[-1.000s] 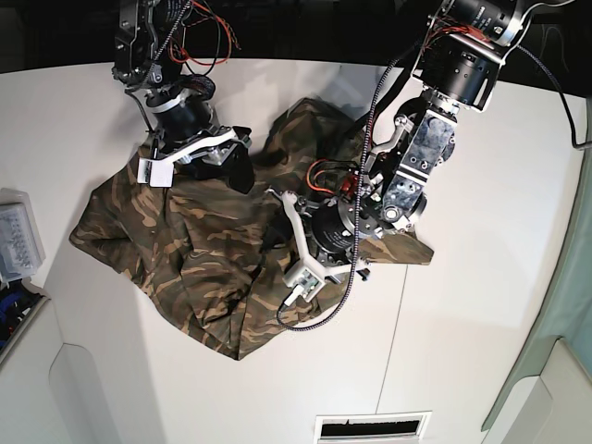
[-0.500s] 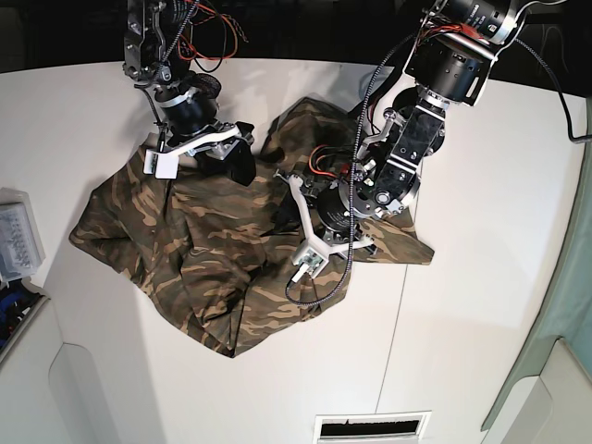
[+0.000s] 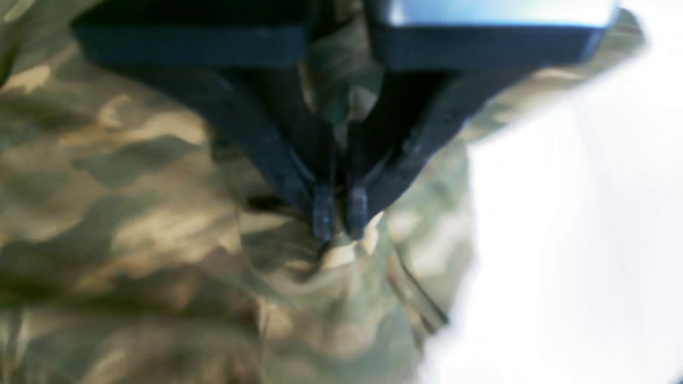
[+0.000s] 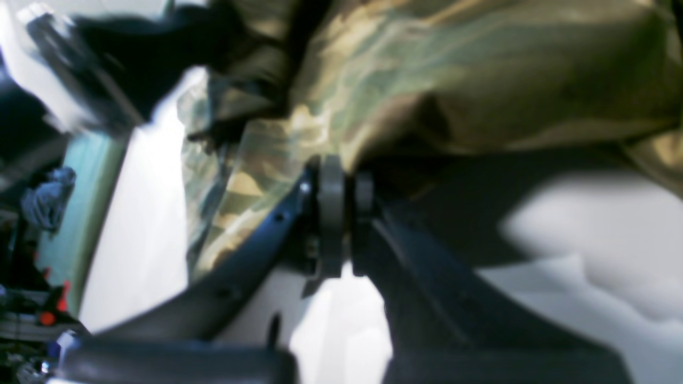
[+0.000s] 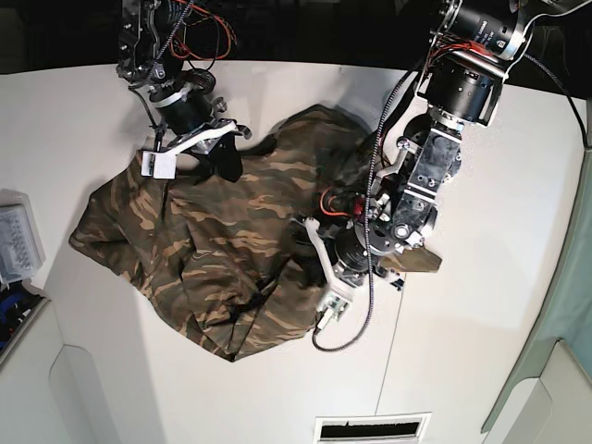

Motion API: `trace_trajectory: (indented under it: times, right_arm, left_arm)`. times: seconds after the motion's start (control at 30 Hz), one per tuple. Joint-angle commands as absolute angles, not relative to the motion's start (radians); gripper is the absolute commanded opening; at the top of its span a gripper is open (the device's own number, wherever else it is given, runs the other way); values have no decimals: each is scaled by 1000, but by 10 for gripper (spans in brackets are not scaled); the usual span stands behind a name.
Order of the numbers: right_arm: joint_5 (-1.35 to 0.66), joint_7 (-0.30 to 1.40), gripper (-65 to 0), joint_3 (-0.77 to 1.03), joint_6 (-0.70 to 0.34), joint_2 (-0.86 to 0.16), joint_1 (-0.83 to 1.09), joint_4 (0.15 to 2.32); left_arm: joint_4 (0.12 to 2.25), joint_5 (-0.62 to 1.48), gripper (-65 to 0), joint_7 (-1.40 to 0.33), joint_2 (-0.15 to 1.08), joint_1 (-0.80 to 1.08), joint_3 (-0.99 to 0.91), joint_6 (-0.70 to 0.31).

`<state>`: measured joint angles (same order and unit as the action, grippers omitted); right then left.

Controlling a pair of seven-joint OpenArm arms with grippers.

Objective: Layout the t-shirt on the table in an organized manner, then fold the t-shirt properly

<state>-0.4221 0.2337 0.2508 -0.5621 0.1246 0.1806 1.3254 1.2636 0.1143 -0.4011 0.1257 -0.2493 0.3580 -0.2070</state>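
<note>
gripping: left gripper (image 3: 340, 217) jaws closed on a pinch of the t-shirt (image 5: 213, 240); right gripper (image 4: 341, 184) jaws closed on its edge.
change: left arm has drawn outward since a second ago, closing on cloth.
shirt: rumpled on the table (image 5: 481, 361), unfolded.

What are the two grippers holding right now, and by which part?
Both hold the t-shirt. The left gripper pinches a bunched fold near the cloth's edge by the table; the right gripper clamps a raised edge.

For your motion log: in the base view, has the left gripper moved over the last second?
Yes. The left gripper, now shut on the t-shirt, has shifted toward the table's near edge, closer to its seam.
</note>
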Motion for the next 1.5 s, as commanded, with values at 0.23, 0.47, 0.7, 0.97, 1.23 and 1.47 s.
trace_trajectory:
  times: [0.23,0.47,0.7,0.97,1.23,1.47]
  right_arm:
    - [-486,228,-650,376,-584,51,331,1533]
    - [-535,248,-650,536,-583,-69,394,1659]
    - [-535,269,-650,611,-579,-176,369,1660]
    - [-562,283,-641,611,-573,-204,323,1660]
    - [-637,296,-367,611,-572,-202,324,1660]
    - [-573,296,-352,611,-484,-202,309,1649]
  left_arm:
    - [1500,141,-650,-440,234,-274,331,-221]
    - [1533,138,-650,-461,343,-282,308,-220]
    - [1532,138,-650,-476,451,-282,273,-220]
    - [1531,134,-650,-477,555,-282,273,-201]
    - [1450,128,-565,-495,615,-282,273,-164]
    - [1422,212,-406,-620,615,-279,273,-212]
